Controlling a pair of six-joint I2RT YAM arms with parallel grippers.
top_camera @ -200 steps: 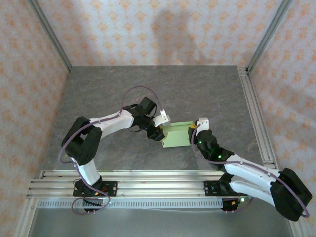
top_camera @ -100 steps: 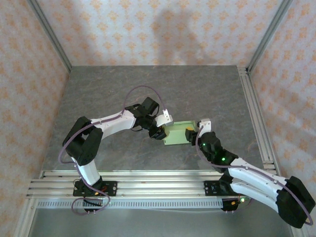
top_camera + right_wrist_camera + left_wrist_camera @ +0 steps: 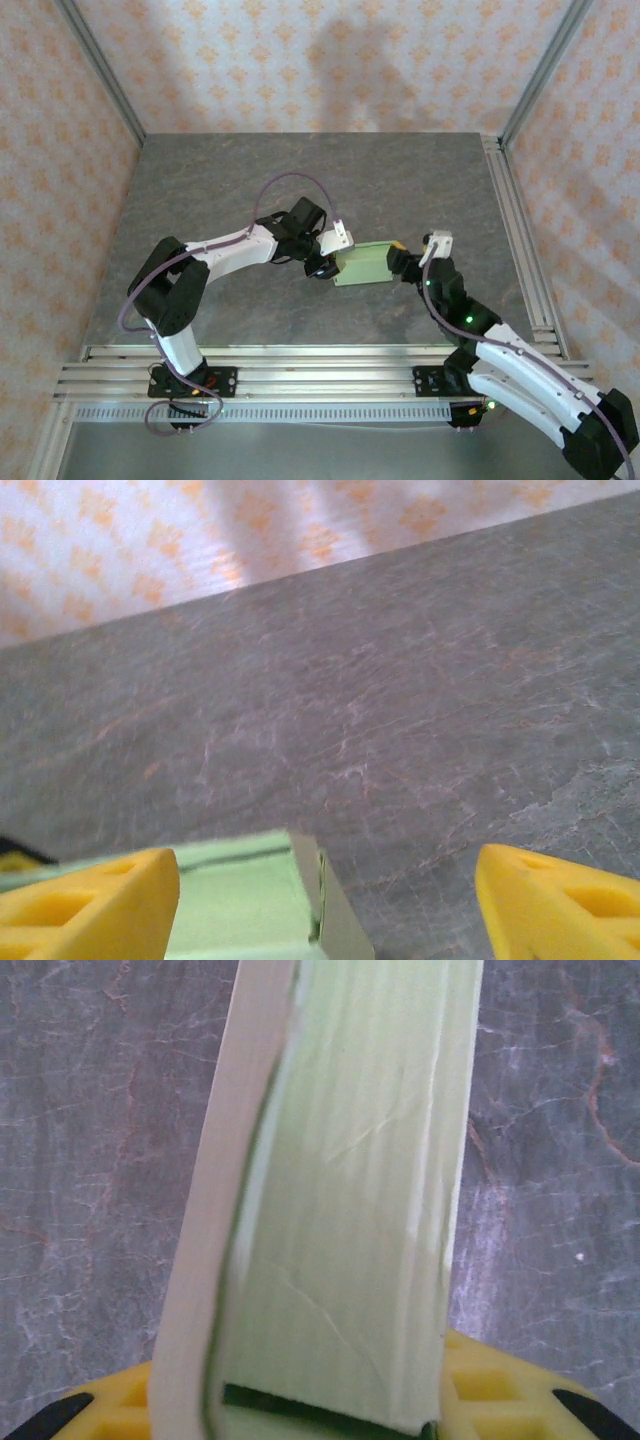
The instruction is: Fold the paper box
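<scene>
Paper box (image 3: 362, 266): pale green, open on top, lying mid-surface (image 3: 250, 180). Left gripper (image 3: 328, 264) at its 9 o'clock end, pinching the card. Right gripper (image 3: 402, 262) at 3 o'clock, jaws spread, not clamping. Judged light, thin and easily creased; grip the folded edges gently.

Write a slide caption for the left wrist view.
Left gripper pinching one end of the pale green paper box, grey table behind.
</scene>
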